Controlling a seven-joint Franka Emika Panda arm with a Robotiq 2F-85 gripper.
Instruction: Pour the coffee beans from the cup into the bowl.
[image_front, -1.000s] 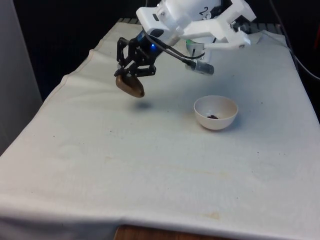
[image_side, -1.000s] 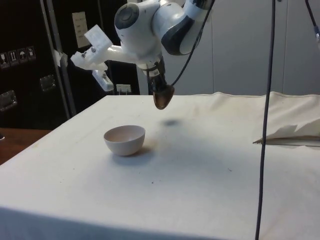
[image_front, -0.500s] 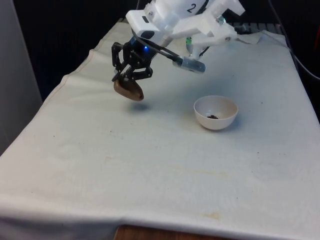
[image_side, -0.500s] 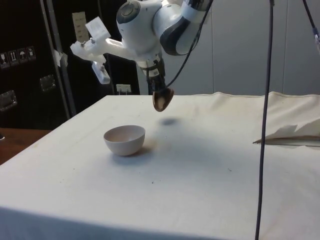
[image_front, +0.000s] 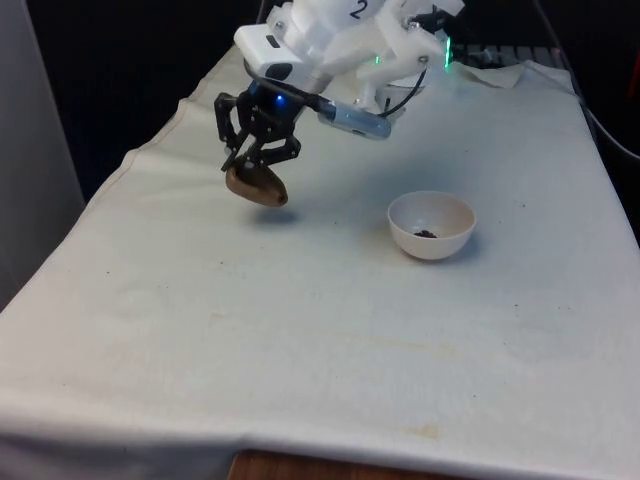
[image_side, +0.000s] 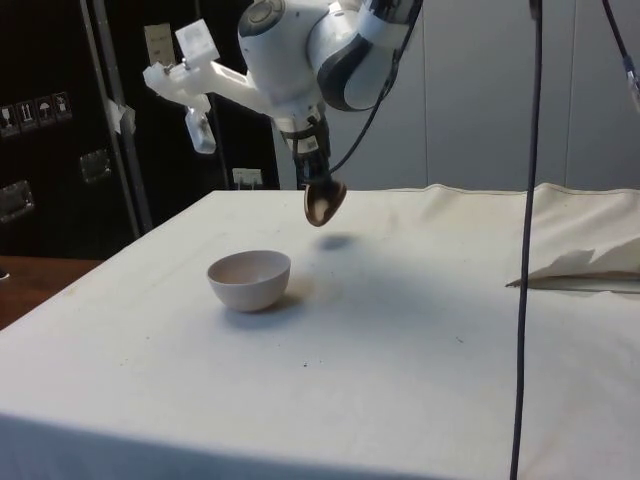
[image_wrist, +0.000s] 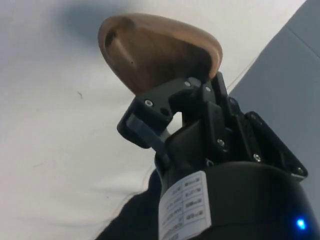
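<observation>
While the fingers (image_wrist: 165, 120) are clamped on the rim of the brown wooden cup (image_front: 256, 186), the cup hangs in the air, tipped well off upright, with its rounded bottom pointing down and sideways. From the wrist view you can see one finger pressed against the cup's outside wall, so it's a firm pinch on the edge. The gripper (image_front: 255, 165) sits just above the cup, and a soft shadow lies on the cloth right under it, so the cup is clear of the table (image_front: 300, 330).

Looking from the front view, the cup is at roughly 10 o'clock from the white bowl (image_front: 431, 225), well apart from it. The bowl stands upright on the cloth with a small dark clump of beans (image_front: 426, 234) at the bottom. In the side view the cup (image_side: 323, 202) hangs above and beyond the bowl (image_side: 250, 279), not over it. A few tiny dark specks dot the cloth near the bowl.
</observation>
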